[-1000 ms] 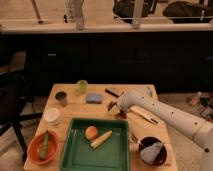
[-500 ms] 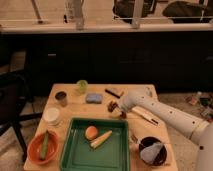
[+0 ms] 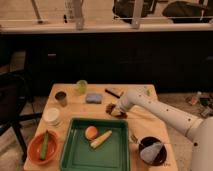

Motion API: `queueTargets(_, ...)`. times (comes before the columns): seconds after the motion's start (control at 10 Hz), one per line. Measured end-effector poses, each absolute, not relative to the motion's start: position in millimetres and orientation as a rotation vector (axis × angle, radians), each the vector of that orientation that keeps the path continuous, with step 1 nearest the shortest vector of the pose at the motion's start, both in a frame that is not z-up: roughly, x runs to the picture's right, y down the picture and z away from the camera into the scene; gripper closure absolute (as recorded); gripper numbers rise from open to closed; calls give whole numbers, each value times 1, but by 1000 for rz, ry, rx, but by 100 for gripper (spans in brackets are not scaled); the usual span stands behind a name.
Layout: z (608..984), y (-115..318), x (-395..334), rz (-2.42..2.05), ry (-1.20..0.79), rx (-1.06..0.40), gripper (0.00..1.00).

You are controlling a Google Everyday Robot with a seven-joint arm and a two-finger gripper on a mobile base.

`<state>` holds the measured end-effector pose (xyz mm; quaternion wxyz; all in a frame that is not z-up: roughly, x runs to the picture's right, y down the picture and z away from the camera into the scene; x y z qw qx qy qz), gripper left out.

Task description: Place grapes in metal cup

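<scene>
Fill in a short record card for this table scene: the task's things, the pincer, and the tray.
grapes: on the wooden table, just behind the green tray, not in any cup
metal cup: upright, toward the left of the view, well apart from the grapes
pincer: lowered at the grapes
tray contents: orange fruit, pale long item
status: grapes not yet in the metal cup

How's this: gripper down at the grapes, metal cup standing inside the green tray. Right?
No. The gripper is at the grapes, but the camera view shows the metal cup on the table, outside the green tray, beyond its far-left corner.
</scene>
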<state>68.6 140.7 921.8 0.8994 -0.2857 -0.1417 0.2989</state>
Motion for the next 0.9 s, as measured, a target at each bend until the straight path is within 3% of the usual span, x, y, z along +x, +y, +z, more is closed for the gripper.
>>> queueTargets(0.1, 921, 141, 69, 617, -294, -593, 74)
queueTargets(0.3, 916, 137, 63, 603, -314, -583, 97)
queueTargets(0.9, 860, 82, 58, 637, -452, -455, 100)
